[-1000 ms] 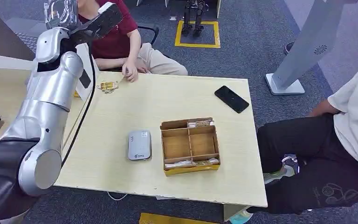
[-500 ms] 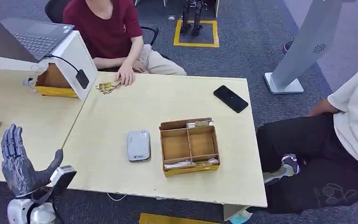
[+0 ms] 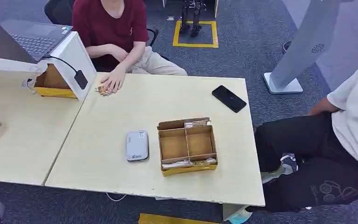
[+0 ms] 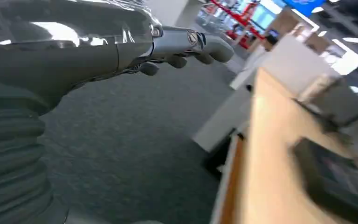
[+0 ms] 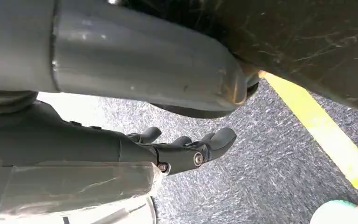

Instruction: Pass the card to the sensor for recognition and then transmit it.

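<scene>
A grey card reader (image 3: 137,145) lies flat near the middle of the wooden table (image 3: 121,112). To its right stands a brown cardboard box (image 3: 188,145) with compartments; cards lie in its far row (image 3: 196,123) and its near row (image 3: 189,163). In the left wrist view my left hand (image 4: 182,44) is stretched out with nothing in it, over grey carpet beside the table's edge (image 4: 261,154). In the right wrist view my right hand (image 5: 186,147) hangs above the carpet, fingers loosely apart, holding nothing.
A person in a red shirt (image 3: 109,23) sits at the far side, one hand (image 3: 112,83) resting on small cards. A black phone (image 3: 229,98) lies at the far right. A second person (image 3: 335,135) sits right. A laptop (image 3: 32,39) and open box (image 3: 56,79) sit left.
My left arm has dropped from high across the head view to below the table's edge. The person's hand has settled on the small cards.
</scene>
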Robot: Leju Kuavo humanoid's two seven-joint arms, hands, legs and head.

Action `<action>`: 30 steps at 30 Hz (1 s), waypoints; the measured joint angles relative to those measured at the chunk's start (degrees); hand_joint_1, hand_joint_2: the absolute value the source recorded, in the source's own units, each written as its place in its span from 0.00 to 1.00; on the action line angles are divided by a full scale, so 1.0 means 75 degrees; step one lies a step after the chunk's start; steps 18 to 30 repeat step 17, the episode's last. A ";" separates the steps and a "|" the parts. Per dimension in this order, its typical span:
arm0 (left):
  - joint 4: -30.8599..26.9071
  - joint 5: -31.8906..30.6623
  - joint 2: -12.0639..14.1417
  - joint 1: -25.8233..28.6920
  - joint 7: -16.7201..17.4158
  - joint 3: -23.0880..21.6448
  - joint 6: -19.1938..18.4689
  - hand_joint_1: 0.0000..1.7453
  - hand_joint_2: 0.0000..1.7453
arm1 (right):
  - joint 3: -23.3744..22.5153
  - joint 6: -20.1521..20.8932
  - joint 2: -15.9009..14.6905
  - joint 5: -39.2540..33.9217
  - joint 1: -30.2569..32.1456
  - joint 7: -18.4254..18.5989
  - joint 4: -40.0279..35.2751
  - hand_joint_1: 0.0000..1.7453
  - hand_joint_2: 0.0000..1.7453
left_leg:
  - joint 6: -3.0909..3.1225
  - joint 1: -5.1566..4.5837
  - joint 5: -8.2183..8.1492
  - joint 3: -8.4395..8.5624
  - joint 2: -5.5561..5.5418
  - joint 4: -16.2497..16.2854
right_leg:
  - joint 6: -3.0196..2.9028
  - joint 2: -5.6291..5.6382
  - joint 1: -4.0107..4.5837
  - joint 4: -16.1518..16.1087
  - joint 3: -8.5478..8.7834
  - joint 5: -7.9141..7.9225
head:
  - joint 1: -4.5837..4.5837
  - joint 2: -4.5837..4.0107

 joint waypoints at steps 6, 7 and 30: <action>0.1426 0.0020 0.0395 -0.0212 -0.0075 0.0689 0.0044 0.00 1.00 | -0.0044 -0.0003 -0.0009 0.0000 -0.0007 0.0000 0.0000 0.00 0.00 | 0.0002 -0.0004 0.0001 -0.0008 -0.0025 0.0003 | 0.0000 -0.0029 -0.0004 -0.0004 0.0012 0.0001 | 0.0020 0.0000; 0.1552 0.0011 0.0410 -0.0243 -0.0075 0.0745 0.0044 0.00 1.00 | -0.0047 0.0000 -0.0009 0.0000 -0.0007 0.0000 0.0000 0.00 0.00 | 0.0003 -0.0005 0.0002 -0.0007 -0.0025 0.0005 | 0.0001 -0.0029 -0.0004 -0.0005 0.0013 0.0002 | 0.0020 0.0000; 0.2535 -0.0999 0.0585 -0.0374 0.2102 0.1075 0.0301 0.00 1.00 | -0.0064 0.0012 -0.0009 0.0006 -0.0007 -0.0035 0.0000 0.00 0.00 | 0.0003 -0.0011 0.0001 -0.0006 -0.0025 0.0006 | 0.0001 -0.0032 -0.0009 -0.0005 0.0016 0.0006 | 0.0026 0.0000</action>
